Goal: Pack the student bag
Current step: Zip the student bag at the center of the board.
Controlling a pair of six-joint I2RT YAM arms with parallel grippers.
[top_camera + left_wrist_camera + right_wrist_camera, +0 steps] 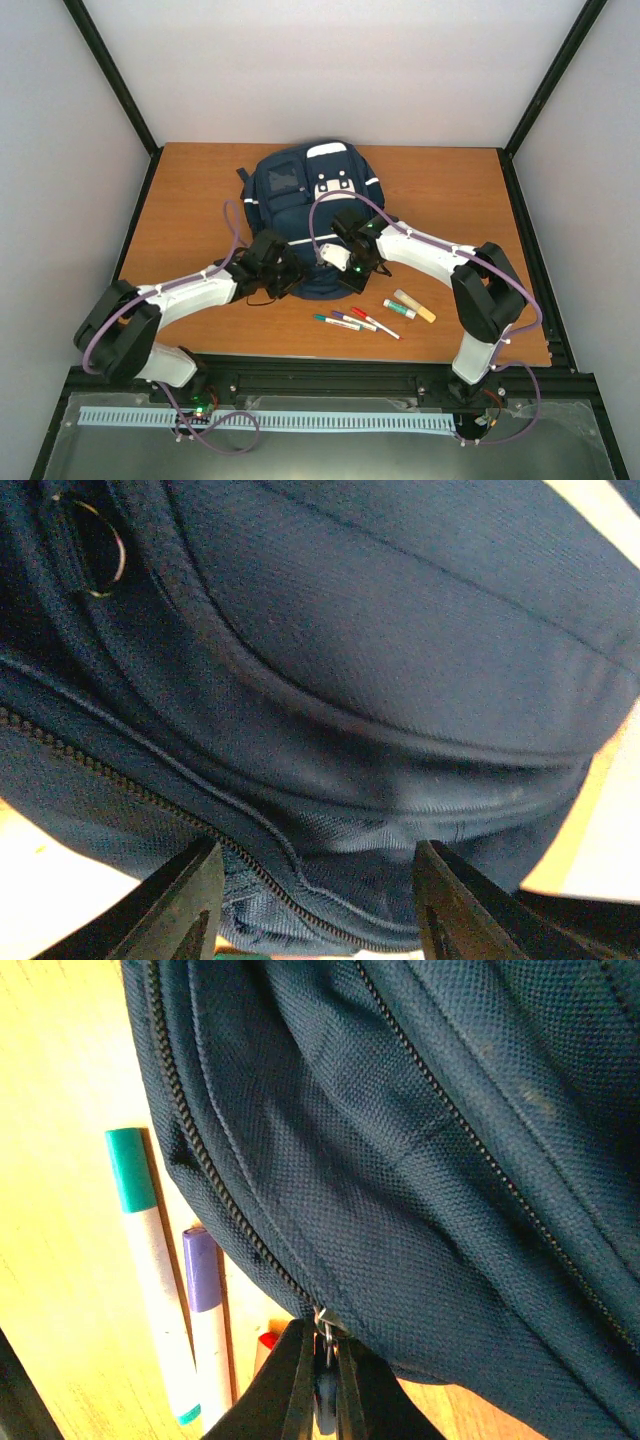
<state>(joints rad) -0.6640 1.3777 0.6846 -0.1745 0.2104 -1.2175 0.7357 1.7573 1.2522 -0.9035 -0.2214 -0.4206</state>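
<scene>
Right gripper (322, 1360) pinches zipper pull (321, 1322), lower centre; zipper (215, 1180) runs upper left; left gripper (315, 880) spread, student bag (400, 660) directly above

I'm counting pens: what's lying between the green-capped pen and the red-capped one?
A purple-capped pen, clearest in the right wrist view, also visible from the top camera.

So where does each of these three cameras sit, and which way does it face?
Top external: fixed above and behind the arms, facing down at the table and student bag; left arm and right arm show whole.
Left wrist: on the left arm, facing the bag's fabric close up; the left gripper, open, shows at the bottom.
Right wrist: on the right arm, facing the bag's zipped edge; the right gripper pinches the zip pull.
Shared: top and right wrist both show the teal-capped marker.
</scene>
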